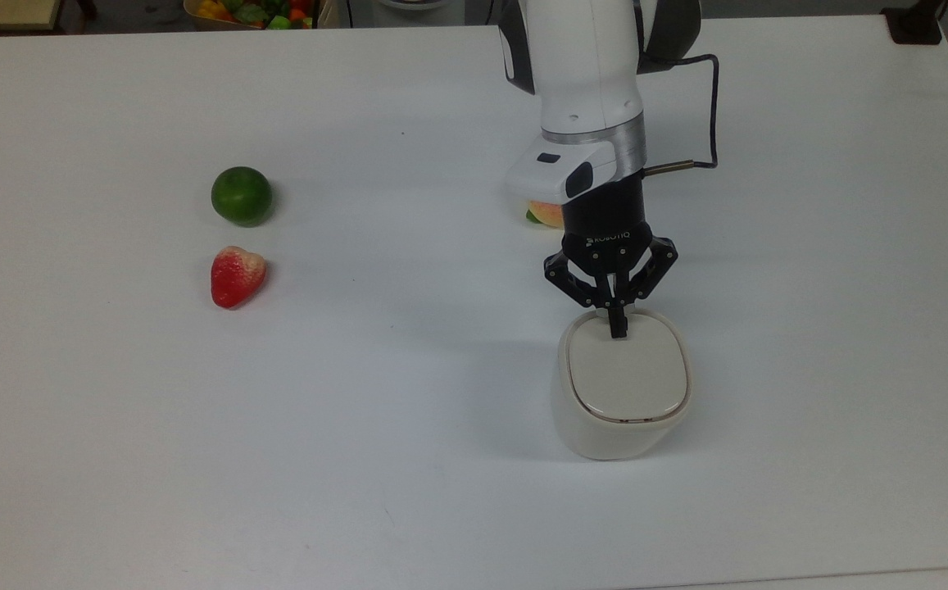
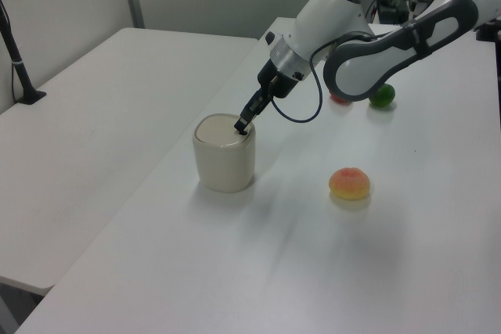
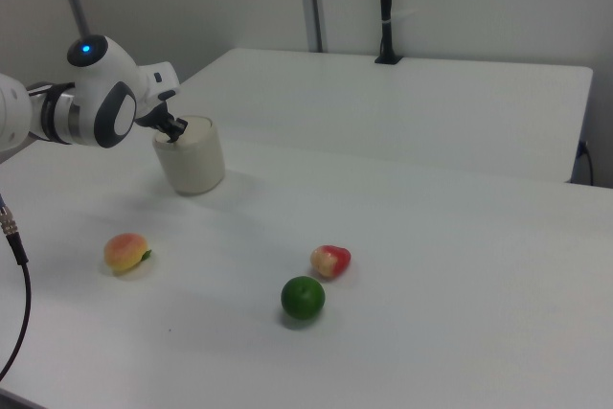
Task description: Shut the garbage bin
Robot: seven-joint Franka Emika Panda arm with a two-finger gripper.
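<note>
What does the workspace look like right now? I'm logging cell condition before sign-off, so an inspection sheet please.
Surface: white table, bare apart from the items below.
Job's things: garbage bin upright, lid lying flat on the rim.
Clutter: lime, strawberry, peach, each lying apart from the bin.
Grippers: gripper shut, its tip on the lid near the edge closest to the arm.
Cables: black cable looping off the wrist, clear of the table items.
Surroundings: box of colourful produce past the far table edge in the top view.
</note>
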